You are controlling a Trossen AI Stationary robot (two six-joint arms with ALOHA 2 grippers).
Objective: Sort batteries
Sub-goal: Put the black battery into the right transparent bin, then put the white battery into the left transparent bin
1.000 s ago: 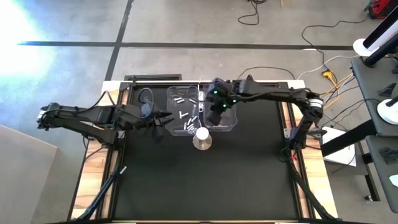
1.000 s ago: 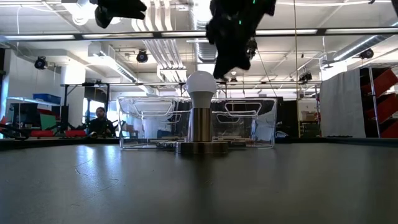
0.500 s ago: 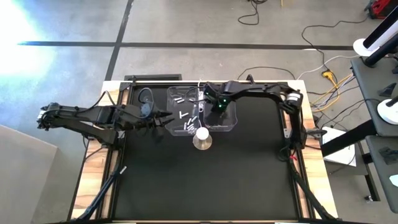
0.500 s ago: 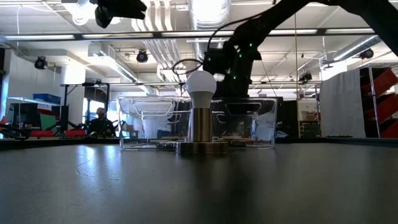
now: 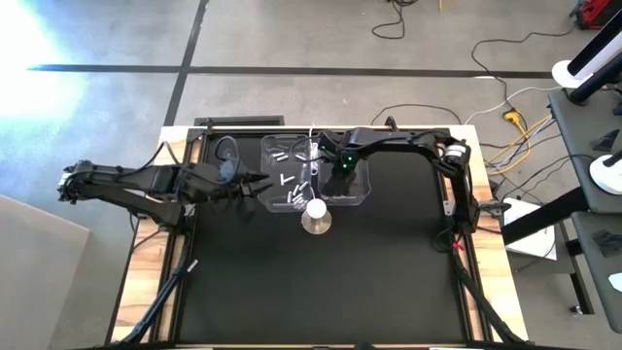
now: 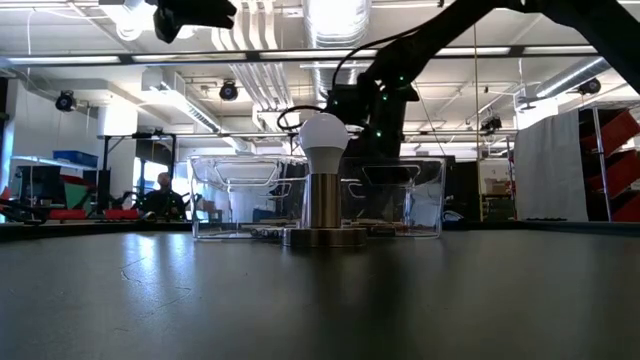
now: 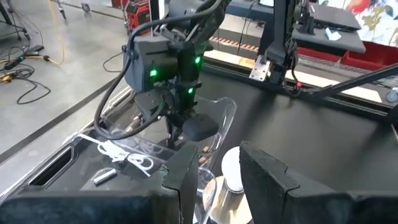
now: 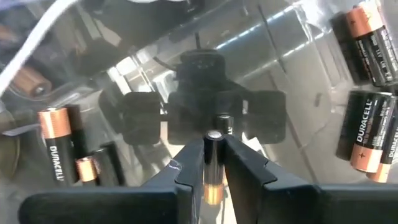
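**Right gripper pinches one battery upright above the clear bin**

In the right wrist view, the right gripper (image 8: 213, 163) has its two dark fingers pressed against a single battery (image 8: 212, 167). The cell stands on end between them, its long axis running along the fingers, silvery cap toward the bin floor and copper end nearer the wrist. Loose batteries (image 8: 365, 127) lie flat at the right edge of that frame, their copper ends pointing various ways, and more sit at lower left.

From above, this gripper (image 5: 327, 163) hangs over the right clear bin (image 5: 360, 191), just above centre. The left bin (image 5: 272, 175) holds scattered silvery cells. The left gripper (image 5: 255, 182) waits beside it at left, fingers spread apart. A white bulb on its base (image 5: 316, 216) stands below the bins.
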